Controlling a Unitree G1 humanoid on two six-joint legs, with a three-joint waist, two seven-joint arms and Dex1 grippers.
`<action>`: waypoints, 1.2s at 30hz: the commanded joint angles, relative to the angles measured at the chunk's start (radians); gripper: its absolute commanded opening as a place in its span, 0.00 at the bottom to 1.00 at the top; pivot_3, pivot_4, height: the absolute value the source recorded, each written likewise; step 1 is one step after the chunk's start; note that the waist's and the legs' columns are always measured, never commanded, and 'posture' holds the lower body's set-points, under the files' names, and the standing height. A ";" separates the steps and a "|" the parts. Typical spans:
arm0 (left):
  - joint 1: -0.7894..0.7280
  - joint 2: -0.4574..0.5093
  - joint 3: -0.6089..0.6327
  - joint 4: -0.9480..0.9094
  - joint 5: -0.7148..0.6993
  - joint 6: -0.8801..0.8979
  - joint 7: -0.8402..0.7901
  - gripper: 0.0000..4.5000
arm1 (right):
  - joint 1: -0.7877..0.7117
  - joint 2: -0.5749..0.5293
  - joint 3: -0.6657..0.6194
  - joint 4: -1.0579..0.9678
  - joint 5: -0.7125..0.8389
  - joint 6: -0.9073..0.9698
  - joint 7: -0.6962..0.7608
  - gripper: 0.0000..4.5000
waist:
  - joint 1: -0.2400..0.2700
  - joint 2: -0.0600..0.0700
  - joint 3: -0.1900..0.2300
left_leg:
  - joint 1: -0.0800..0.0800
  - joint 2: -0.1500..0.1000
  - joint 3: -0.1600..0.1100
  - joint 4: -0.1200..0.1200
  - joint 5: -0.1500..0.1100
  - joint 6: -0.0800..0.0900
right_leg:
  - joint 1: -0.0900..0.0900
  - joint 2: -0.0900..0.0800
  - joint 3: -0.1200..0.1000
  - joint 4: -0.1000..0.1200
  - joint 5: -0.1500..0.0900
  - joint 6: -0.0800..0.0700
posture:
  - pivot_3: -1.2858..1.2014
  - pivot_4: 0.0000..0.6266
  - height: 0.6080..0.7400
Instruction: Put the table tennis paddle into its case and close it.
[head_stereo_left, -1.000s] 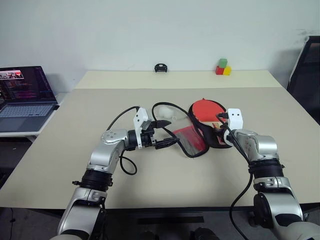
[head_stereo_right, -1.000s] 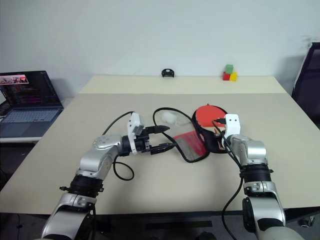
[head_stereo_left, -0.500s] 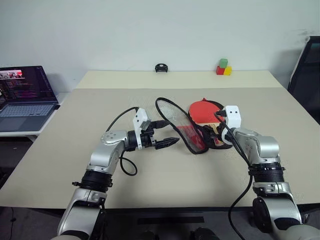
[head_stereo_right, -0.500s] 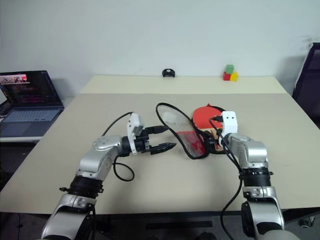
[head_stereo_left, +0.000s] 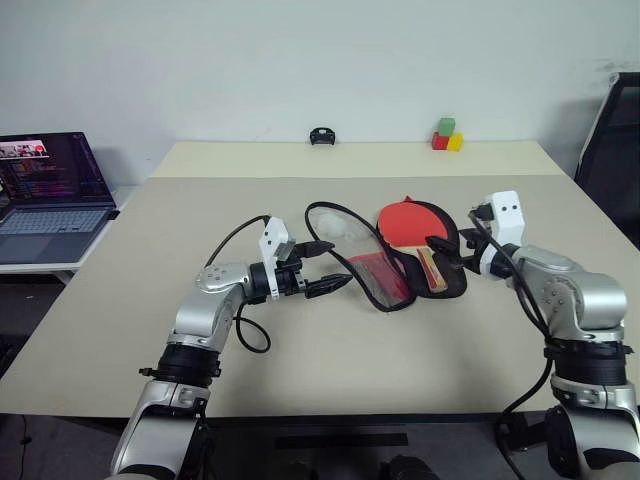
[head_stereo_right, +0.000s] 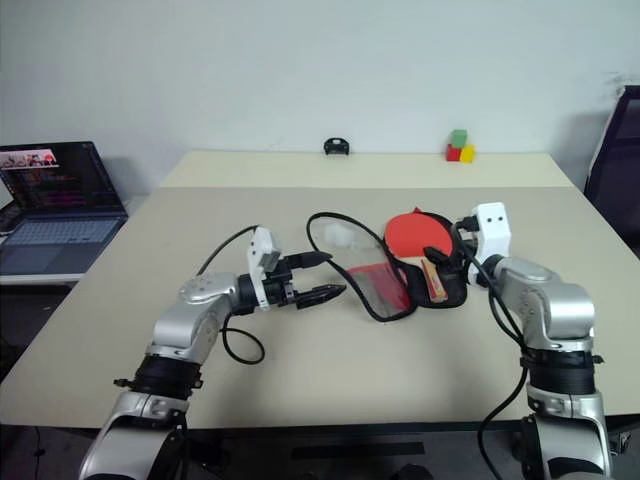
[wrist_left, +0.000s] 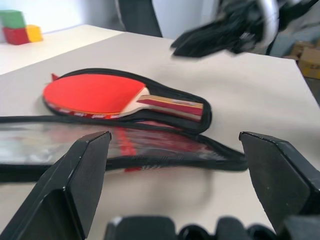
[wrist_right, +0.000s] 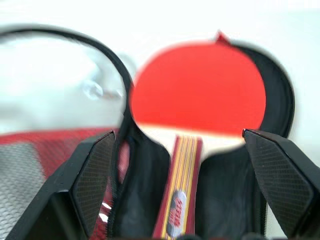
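Observation:
The table tennis paddle (head_stereo_left: 410, 222) lies red face up in the black half of the case (head_stereo_left: 452, 284), its striped handle (head_stereo_left: 432, 268) pointing toward me. The case's red mesh half (head_stereo_left: 372, 272) lies folded out to the left, hinged beside the paddle. My right gripper (head_stereo_left: 448, 252) hovers open just above and right of the handle, holding nothing; in the right wrist view its fingers (wrist_right: 95, 175) frame the paddle (wrist_right: 200, 90). My left gripper (head_stereo_left: 325, 265) stands open at the left rim of the mesh half, level with it and empty.
An open laptop (head_stereo_left: 50, 195) sits on a side table at the left. Coloured cubes (head_stereo_left: 446, 135) and a small black object (head_stereo_left: 321, 135) stand at the table's far edge. A black chair (head_stereo_left: 615, 150) is at the right. A small white thing (head_stereo_left: 345, 232) shows through the mesh half.
My right gripper opened, let go of the paddle and rose back to the right. The paddle now rests in the black half. The mesh half lifted briefly, then dropped back. The left arm stayed still.

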 joint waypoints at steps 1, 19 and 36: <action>0.003 0.011 0.021 -0.047 -0.019 0.001 0.001 1.00 | 0.009 -0.041 -0.023 -0.066 0.057 -0.042 0.081 0.99 | 0.000 0.000 0.000 | 0.000 0.000 0.000 0.000 0.000 0.000 | 0.000 0.000 0.000 0.000 0.000 0.000 | 0.52 0.24 1.00; 0.045 0.045 0.072 -0.043 -0.028 0.016 0.038 1.00 | 0.048 -0.205 -0.017 -0.171 0.266 -0.021 0.352 0.99 | 0.001 0.000 0.000 | 0.000 0.000 -0.001 0.000 0.000 0.000 | 0.001 0.000 0.000 -0.001 0.000 0.000 | 0.52 0.24 1.00; -0.047 -0.030 0.058 0.197 0.033 -0.063 0.059 1.00 | 0.090 -0.331 -0.036 -0.267 0.430 0.033 0.439 0.99 | 0.007 -0.001 0.001 | 0.000 0.000 -0.003 0.001 0.000 0.000 | 0.001 -0.001 -0.001 -0.001 0.000 0.000 | 0.52 0.24 1.00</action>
